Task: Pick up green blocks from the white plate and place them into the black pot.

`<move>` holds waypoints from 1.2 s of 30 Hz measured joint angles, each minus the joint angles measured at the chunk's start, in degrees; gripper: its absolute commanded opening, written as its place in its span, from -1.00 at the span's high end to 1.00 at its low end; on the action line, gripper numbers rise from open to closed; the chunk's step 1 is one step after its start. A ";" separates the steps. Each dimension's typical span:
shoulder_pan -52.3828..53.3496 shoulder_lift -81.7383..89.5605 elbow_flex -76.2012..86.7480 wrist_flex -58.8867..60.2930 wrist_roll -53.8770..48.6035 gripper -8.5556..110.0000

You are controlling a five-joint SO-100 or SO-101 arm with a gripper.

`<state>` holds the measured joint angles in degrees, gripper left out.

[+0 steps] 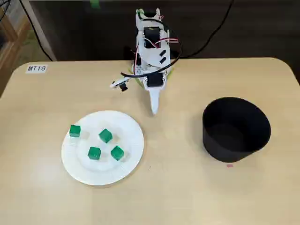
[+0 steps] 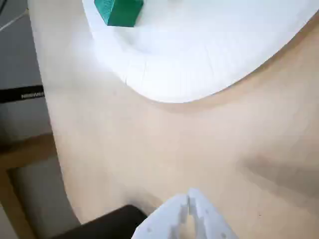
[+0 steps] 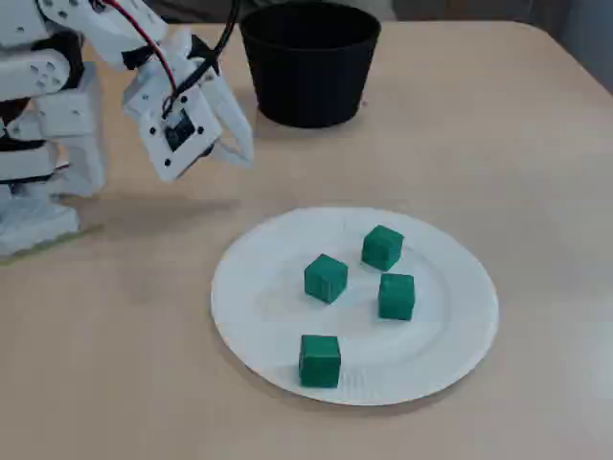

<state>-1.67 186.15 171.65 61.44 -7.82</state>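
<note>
Several green blocks (image 1: 105, 136) lie spread on the white plate (image 1: 124, 124) at the left of a fixed view. The other fixed view shows the same blocks (image 3: 326, 278) on the plate (image 3: 450, 335). The black pot (image 1: 236, 129) stands at the right, apart from the plate; it appears as the pot (image 3: 309, 62) at the back. My white gripper (image 1: 154, 108) hangs between plate and pot, near the plate's far rim, shut with nothing in it. In the wrist view the gripper (image 2: 192, 199) points toward the plate's rim (image 2: 199, 50), where one block (image 2: 118, 11) shows at the top.
The arm's base (image 1: 150, 47) stands at the table's back edge with loose red and black wires. A label reading MT18 (image 1: 36, 68) is stuck at the back left corner. The table's rounded edge (image 2: 55, 149) shows at the left of the wrist view.
</note>
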 measured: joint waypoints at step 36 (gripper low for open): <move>1.85 -11.78 -20.21 1.85 2.72 0.90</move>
<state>0.18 174.38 151.44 63.28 -5.10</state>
